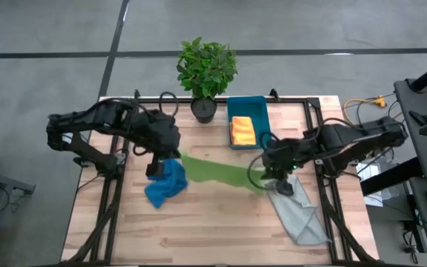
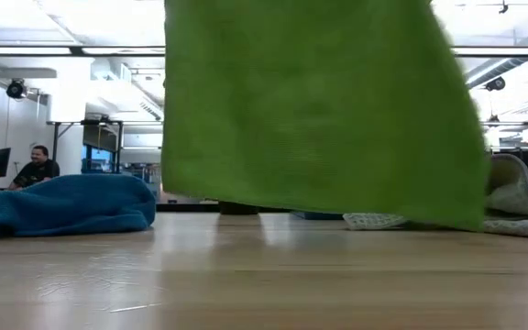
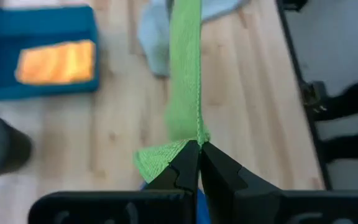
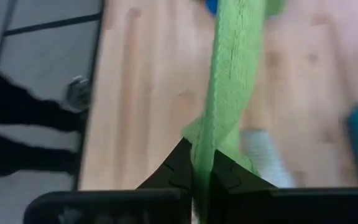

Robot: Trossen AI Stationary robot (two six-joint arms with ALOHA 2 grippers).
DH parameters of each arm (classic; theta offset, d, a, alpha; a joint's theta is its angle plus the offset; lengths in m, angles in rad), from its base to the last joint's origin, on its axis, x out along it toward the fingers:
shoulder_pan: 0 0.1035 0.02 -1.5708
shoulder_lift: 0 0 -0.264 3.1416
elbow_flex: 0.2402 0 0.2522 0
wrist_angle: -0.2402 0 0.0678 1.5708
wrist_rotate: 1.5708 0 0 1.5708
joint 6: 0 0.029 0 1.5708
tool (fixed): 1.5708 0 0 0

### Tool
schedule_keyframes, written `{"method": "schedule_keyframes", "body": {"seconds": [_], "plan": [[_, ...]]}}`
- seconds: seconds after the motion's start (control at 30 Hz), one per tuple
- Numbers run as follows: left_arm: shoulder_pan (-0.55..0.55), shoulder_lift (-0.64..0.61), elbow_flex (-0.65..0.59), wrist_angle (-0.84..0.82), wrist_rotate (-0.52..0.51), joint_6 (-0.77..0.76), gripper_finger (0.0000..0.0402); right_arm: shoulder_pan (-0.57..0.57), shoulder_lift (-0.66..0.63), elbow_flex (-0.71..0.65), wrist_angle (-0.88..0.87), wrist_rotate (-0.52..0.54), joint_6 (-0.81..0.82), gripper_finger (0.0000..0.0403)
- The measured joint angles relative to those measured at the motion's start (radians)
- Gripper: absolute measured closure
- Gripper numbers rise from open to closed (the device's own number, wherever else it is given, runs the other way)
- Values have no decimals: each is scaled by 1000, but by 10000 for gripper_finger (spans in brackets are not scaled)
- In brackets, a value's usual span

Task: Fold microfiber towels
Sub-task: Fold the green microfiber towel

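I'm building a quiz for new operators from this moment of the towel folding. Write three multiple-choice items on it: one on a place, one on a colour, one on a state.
1. Where does the orange towel lie?
A. In the teal bin
B. On the blue towel
C. Under the potted plant

2. What colour is the towel stretched between the two grippers?
A. Pale grey
B. Lime green
C. Blue

3. How is the lime green towel held?
A. Lying flat, untouched
B. Pinched by one gripper only
C. Pinched at both ends, lifted off the table

Answers: 1 A, the high view shows orange inside the bin. 2 B, the green strip runs from the left gripper to the right gripper. 3 C, each wrist view shows shut fingers on green cloth, and the low view shows it hanging above the tabletop.
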Motion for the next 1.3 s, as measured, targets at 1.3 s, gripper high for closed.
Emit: {"method": "schedule_keyframes", "body": {"seconds": [1.3], "plan": [[-178, 218, -425, 1248, -23, -113, 367, 269, 162, 215, -6, -174, 264, 394]]}}
